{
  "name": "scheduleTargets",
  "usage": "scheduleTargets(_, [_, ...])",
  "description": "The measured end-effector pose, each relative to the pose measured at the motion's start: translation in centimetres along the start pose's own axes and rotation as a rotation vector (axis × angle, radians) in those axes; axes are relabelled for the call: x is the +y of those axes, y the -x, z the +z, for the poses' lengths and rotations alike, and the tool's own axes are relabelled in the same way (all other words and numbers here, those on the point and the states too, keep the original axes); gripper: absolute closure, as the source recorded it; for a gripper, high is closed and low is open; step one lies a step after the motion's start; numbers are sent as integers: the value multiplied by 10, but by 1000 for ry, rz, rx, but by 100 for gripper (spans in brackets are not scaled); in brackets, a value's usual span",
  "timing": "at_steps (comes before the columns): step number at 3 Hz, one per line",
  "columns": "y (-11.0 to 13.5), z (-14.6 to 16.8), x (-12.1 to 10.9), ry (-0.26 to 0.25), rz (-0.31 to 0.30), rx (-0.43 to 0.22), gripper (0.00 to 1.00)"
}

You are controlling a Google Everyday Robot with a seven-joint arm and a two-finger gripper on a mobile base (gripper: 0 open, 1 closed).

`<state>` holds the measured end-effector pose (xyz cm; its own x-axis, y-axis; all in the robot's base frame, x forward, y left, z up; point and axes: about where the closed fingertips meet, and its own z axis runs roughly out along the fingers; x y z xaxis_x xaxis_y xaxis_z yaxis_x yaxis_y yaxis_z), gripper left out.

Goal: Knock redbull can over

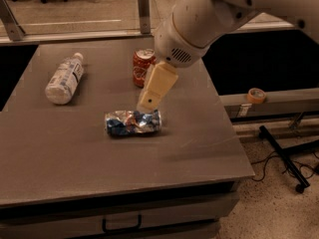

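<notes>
The redbull can (133, 123), dented, blue and silver with red marks, lies on its side near the middle of the grey table (60, 148). My gripper (148, 103) hangs from the big white arm just above the can's right end, its cream tip pointing down and left. It holds nothing that I can see.
A red-orange soda can (142, 66) stands upright behind the gripper. A clear plastic bottle (64, 78) with a white label lies on its side at the left. A roll of tape (256, 95) sits on a ledge to the right. A black stand's legs (284, 156) lie on the floor.
</notes>
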<state>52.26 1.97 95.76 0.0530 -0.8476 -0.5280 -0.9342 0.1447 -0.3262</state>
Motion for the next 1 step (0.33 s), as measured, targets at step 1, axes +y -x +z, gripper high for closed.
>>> scheduleTargets(1, [2,-3,-3,-19,8,-17,0])
